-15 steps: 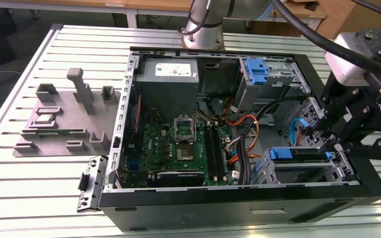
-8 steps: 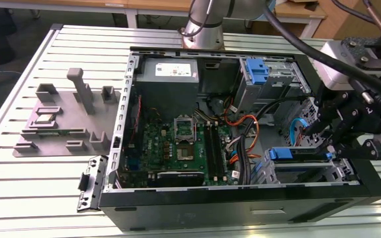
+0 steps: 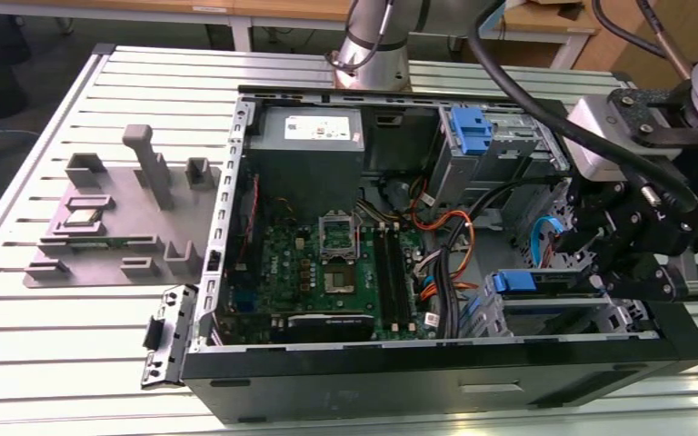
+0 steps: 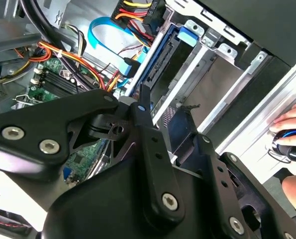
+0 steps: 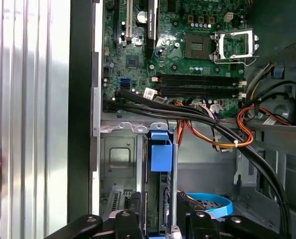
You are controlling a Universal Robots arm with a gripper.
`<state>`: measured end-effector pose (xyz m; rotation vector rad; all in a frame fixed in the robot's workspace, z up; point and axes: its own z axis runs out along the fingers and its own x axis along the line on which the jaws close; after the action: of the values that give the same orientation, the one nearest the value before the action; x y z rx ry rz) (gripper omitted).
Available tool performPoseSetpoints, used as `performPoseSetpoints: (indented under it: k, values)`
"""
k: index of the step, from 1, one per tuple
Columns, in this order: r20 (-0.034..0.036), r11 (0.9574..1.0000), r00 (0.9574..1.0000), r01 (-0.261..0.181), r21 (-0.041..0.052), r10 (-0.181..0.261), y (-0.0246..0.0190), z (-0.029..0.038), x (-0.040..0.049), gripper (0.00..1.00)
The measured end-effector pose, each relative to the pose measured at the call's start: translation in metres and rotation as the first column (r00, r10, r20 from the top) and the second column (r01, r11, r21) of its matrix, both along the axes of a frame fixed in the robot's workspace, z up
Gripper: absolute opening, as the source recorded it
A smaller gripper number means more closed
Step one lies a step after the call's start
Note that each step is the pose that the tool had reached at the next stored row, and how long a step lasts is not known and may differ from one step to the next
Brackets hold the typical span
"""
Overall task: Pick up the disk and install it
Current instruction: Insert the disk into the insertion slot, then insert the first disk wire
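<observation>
Now the gripper point(image 3: 616, 259) hangs low over the computer case point(image 3: 446, 386), its fingers pinching the disk point(image 5: 161, 169) from both sides.

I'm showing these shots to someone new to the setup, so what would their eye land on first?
Probably the open black computer case lying on the slatted metal table, its green motherboard exposed. Next, the black gripper at the case's drive bay, toward the exterior view's right, where the disk with its bright blue plastic frame stands on edge in the grey metal cage.
</observation>
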<state>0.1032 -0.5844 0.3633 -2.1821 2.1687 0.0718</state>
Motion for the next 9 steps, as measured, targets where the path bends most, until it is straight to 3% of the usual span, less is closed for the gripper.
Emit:
performPoseSetpoints:
  k: [9]
  values:
    - [-0.0001,1.0,1.0,0.0,-0.0001,0.0,0.0002,-0.0008,-0.0001,0.42]
